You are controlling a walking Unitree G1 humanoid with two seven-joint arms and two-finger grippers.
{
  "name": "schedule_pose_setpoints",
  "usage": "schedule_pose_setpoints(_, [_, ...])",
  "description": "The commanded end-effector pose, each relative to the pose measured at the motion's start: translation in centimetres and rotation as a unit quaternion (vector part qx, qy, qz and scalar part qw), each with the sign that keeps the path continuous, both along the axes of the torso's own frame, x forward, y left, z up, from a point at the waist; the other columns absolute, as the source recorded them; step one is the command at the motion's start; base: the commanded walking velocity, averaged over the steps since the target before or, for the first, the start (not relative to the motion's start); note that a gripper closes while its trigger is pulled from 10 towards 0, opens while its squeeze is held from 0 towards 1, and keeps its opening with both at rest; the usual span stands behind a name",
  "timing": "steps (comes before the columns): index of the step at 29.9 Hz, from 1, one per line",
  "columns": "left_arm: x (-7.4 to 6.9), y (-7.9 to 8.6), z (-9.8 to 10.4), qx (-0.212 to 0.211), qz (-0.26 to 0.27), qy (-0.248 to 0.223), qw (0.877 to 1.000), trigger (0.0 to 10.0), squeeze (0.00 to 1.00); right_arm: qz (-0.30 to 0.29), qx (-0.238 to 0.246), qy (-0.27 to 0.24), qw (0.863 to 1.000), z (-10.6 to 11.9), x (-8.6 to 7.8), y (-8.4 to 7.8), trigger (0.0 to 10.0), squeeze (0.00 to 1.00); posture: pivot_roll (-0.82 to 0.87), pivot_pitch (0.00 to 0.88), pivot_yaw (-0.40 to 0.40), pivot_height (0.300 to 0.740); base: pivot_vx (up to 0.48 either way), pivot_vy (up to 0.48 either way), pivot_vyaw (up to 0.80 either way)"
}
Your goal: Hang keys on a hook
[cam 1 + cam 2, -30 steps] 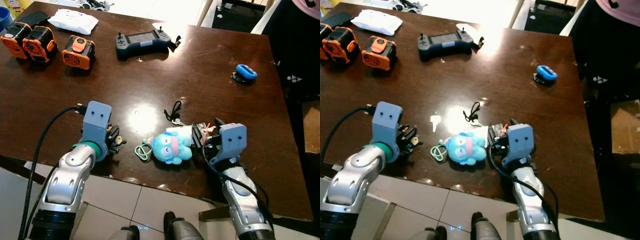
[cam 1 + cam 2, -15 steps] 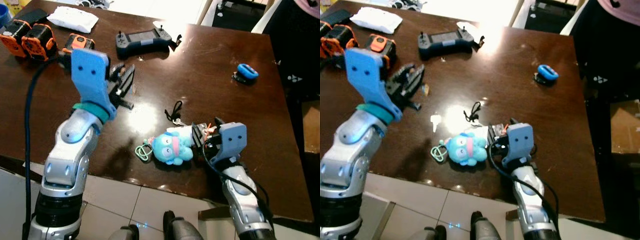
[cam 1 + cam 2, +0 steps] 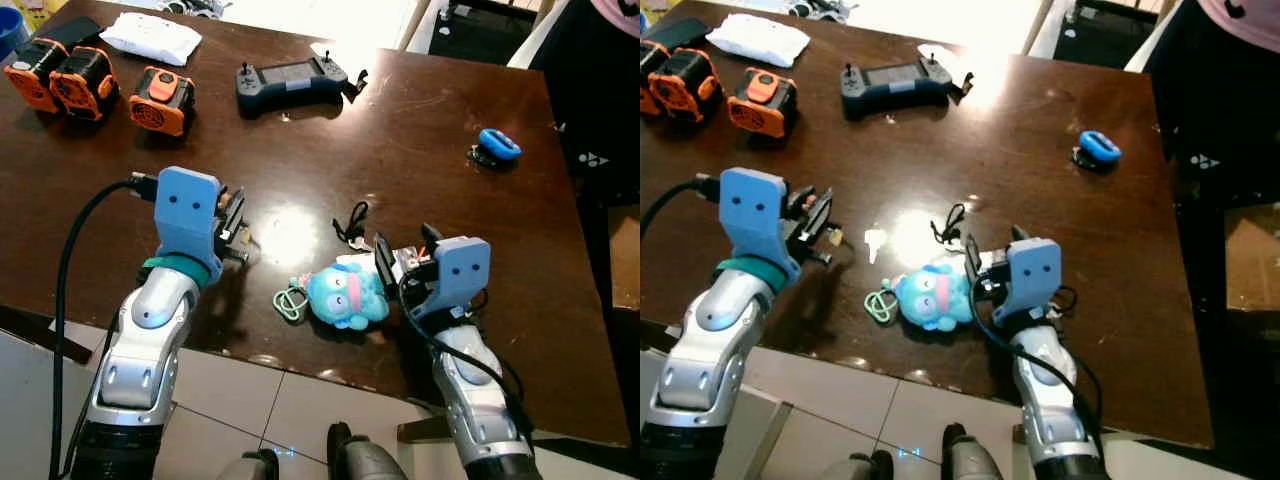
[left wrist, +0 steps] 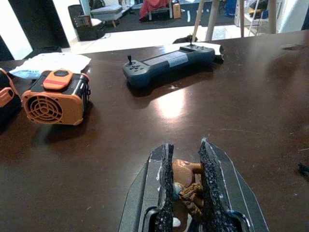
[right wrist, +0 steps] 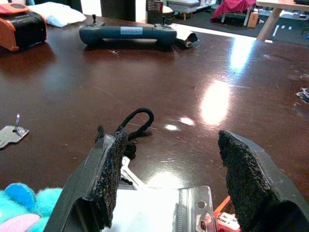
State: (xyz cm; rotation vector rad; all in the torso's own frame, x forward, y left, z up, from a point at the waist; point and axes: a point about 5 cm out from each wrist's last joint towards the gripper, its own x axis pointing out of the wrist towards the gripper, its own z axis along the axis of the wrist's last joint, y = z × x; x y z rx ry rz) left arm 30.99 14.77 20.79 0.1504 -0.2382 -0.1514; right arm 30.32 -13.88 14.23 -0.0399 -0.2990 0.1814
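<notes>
The key bunch lies near the table's front edge: a blue plush [image 3: 346, 296] with a green ring [image 3: 289, 304], a black cord [image 3: 351, 219] and a clear card holder [image 5: 161, 209]. A loose silver key [image 3: 874, 240] rests to its left. My right gripper [image 3: 405, 250] stands open just right of the plush, its fingers [image 5: 111, 166] on either side of the card holder. My left gripper [image 3: 236, 212] hovers low over the table left of the silver key, shut on a small brown object [image 4: 186, 180].
Orange-and-black devices [image 3: 160, 100] [image 3: 60, 66], a white packet [image 3: 150, 36] and a dark handheld controller [image 3: 291, 78] lie at the back. A blue object [image 3: 499, 146] sits at the right. A person in dark clothes [image 3: 598, 90] stands beyond the table's right edge.
My left arm rose high over the table half a second ago and has come back down, now further in from the edge. My right gripper's fingers are still spread apart.
</notes>
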Motion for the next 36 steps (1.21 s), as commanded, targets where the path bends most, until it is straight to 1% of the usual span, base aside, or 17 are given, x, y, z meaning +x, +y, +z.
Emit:
schedule_pose_setpoints(1, [-0.33,0.00,-0.65,-0.002,0.000,0.008,1.000,10.0,0.00,-0.002,0.008,0.006,1.000,-0.15,-0.04,0.00,10.0,0.00,-0.14,0.194,0.021,0.740,-0.259,0.000,0.00])
schedule_pose_setpoints(8, [-0.54,-0.06,-0.45,-0.010,0.002,-0.002,1.000,10.0,0.00,0.001,0.014,0.001,1.000,0.32,0.24,0.11,10.0,0.00,-0.13,0.195,0.016,0.740,-0.275,0.000,0.00])
schedule_pose_setpoints(15, [-0.58,-0.12,-0.18,-0.011,-0.001,-0.008,1.000,10.0,0.00,-0.001,0.012,0.003,1.000,0.25,0.38,-0.11,10.0,0.00,-0.12,0.195,0.016,0.740,-0.290,0.000,0.00])
schedule_pose_setpoints(36, [-0.36,-0.16,-0.10,-0.009,0.001,-0.008,1.000,10.0,0.00,-0.004,0.011,0.009,1.000,-0.04,0.43,-0.05,10.0,0.00,-0.12,0.196,0.019,0.740,-0.340,0.000,0.00])
